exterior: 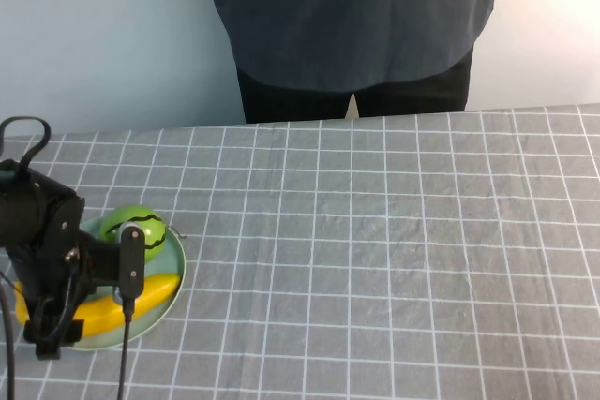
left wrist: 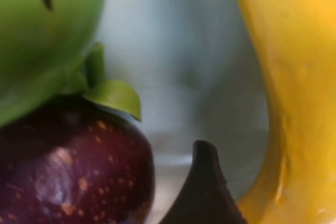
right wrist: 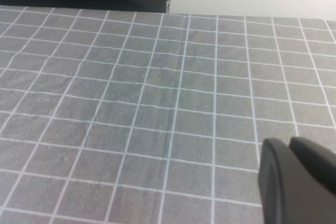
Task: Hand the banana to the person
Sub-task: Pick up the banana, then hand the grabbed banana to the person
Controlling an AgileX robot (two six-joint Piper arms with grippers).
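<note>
The yellow banana (exterior: 155, 289) lies on a pale green plate (exterior: 167, 308) at the table's near left, partly hidden by my left arm. My left gripper (exterior: 89, 299) is down over the plate and open, one finger (exterior: 131, 261) on the far side of the banana and the other near the plate's front. In the left wrist view the banana (left wrist: 299, 87) fills one side, beside a dark fingertip (left wrist: 203, 182). The person (exterior: 352, 16) stands behind the table's far edge; no hand shows. My right gripper (right wrist: 294, 182) is shut and empty over bare cloth, out of the high view.
A round green fruit with black stripes (exterior: 133, 228) sits on the plate behind the banana. The left wrist view also shows it (left wrist: 42, 35) and a dark purple fruit (left wrist: 68, 177) under it. A grey checked cloth (exterior: 394, 250) covers the table.
</note>
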